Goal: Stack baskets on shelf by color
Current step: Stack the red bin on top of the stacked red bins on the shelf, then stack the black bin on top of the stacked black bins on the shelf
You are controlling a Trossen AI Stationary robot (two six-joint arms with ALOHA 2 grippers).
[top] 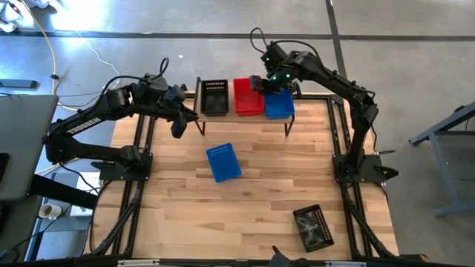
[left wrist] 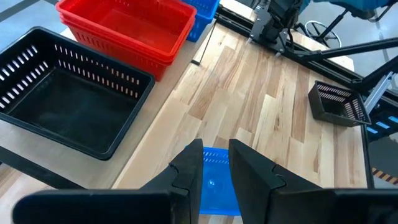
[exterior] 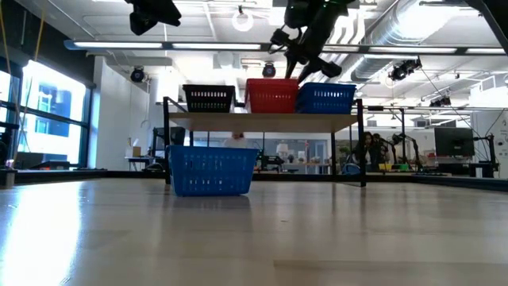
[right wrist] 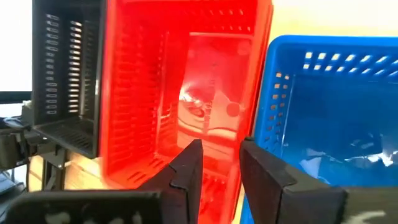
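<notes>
Right tool above the shelf's red stack; two baskets wait on the bench.

I see my right tool [top: 266, 83] over the shelf [top: 245, 115], fingers parted with nothing between them, above the wall of the red baskets [top: 248, 97] beside the blue basket [top: 279, 104]; the black basket [top: 214, 97] sits at the other end. My left tool [top: 178, 127] hovers by the shelf's black end, fingers slightly apart, empty. A loose blue basket [top: 224, 162] lies mid-bench, and another black basket [top: 313, 228] near the front edge. I judge these mesh tubs light, stiff and a bit slippery; I'd pinch one rim wall at its middle.
</notes>
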